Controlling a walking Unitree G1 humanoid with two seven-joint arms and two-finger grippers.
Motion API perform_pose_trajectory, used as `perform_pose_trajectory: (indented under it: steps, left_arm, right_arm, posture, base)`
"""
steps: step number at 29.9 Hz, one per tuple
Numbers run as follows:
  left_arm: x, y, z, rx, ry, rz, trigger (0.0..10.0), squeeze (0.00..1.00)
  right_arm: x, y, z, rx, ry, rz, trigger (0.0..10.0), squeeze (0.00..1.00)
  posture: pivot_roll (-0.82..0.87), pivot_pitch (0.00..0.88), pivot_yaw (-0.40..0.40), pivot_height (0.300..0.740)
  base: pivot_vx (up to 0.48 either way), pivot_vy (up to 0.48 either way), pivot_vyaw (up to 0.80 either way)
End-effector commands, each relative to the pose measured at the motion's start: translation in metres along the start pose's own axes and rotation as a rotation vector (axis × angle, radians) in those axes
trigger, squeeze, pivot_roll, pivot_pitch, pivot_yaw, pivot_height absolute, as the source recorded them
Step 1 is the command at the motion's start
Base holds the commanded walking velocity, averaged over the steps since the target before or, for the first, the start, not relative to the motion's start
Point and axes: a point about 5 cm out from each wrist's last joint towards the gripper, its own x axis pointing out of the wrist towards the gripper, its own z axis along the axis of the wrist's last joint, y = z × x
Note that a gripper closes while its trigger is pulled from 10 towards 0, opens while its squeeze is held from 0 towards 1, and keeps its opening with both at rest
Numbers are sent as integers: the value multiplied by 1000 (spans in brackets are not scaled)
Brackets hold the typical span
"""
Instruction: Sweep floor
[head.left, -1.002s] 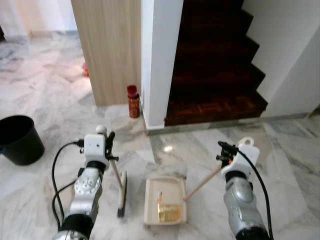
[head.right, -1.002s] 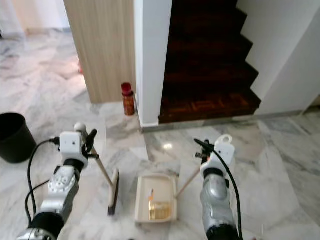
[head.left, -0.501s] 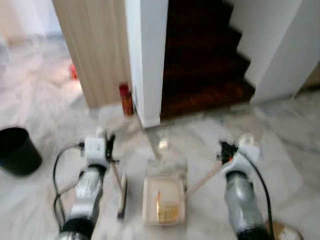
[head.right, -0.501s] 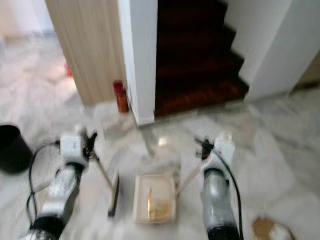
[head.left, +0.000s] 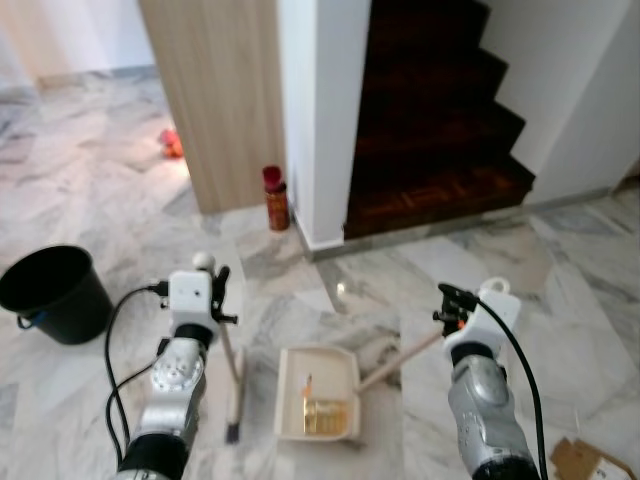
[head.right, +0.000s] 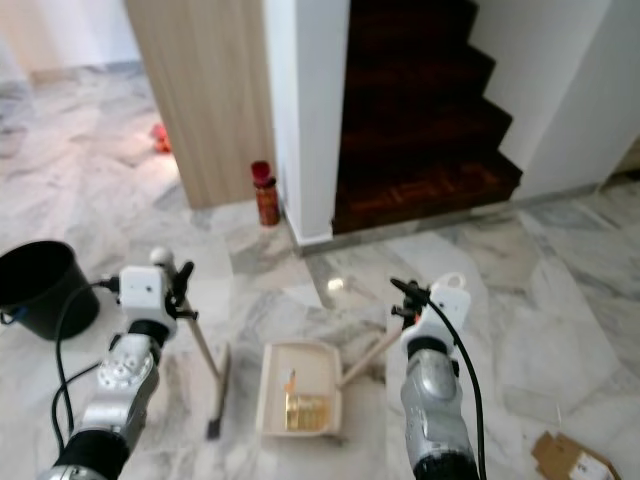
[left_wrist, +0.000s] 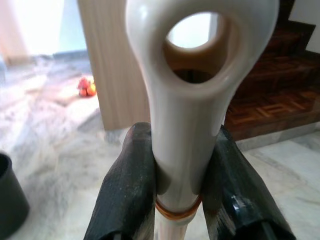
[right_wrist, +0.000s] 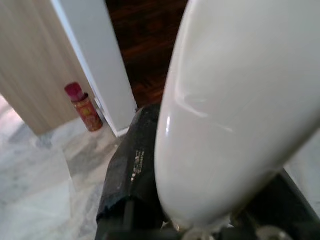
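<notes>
— Where was the broom relative to the left pincer?

— The left pincer (left_wrist: 177, 185) was clamped on the top of the broom handle (left_wrist: 187, 100), both black fingers (left_wrist: 127, 190) pressed against its cream plastic end, which had a round hanging hole. From that grip the thin wooden stick slanted down to the broom head (head.left: 235, 405), a narrow dark bar resting on the marble floor (head.left: 120, 190) just to the robot's left of the dustpan (head.left: 318, 395).

— And the dustpan?

— Lying flat on the floor between the two arms. It was a cream, roughly rectangular tray with a raised rim, holding one yellowish bit of litter (head.left: 322, 412). Its wooden handle (head.left: 400, 360) ran up from the dustpan to the right pincer (head.left: 447, 305), whose fingers were closed around the handle's smooth cream plastic tip (right_wrist: 235, 110).

— What else stood around the dustpan?

— One round black bucket (head.left: 55, 293) well off to the robot's left of it, one red canister (head.left: 275, 198) beyond it at the foot of the white pillar (head.left: 325, 110), and dark wooden stairs (head.left: 435, 120) behind. One piece of brown cardboard (head.left: 590, 462) lay far to the right of the dustpan. The floor was glossy grey-veined marble.
</notes>
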Motion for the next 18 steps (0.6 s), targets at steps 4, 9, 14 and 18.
perform_pose_trajectory:
  steps: [4,9,14,18]
  left_arm:
    - [4,7,10,25,-38,10,10000,0]
    - [4,6,10,26,-37,10,10000,0]
    - [4,7,10,26,-36,10,10000,0]
    - [4,7,10,27,-35,11,10000,0]
  right_arm:
    - [5,7,15,9,-59,20,10000,0]
    - [4,7,15,7,-58,22,10000,0]
    - [4,8,14,5,-57,23,10000,0]
    - [4,7,14,6,-55,21,10000,0]
  posture:
    - [-44,0,-38,740]
    - [-44,0,-38,740]
    - [-44,0,-38,740]
    - [-44,0,-36,740]
  base:
    - [0,330,0]
    - [0,330,0]
    - [0,329,0]
    - [0,326,0]
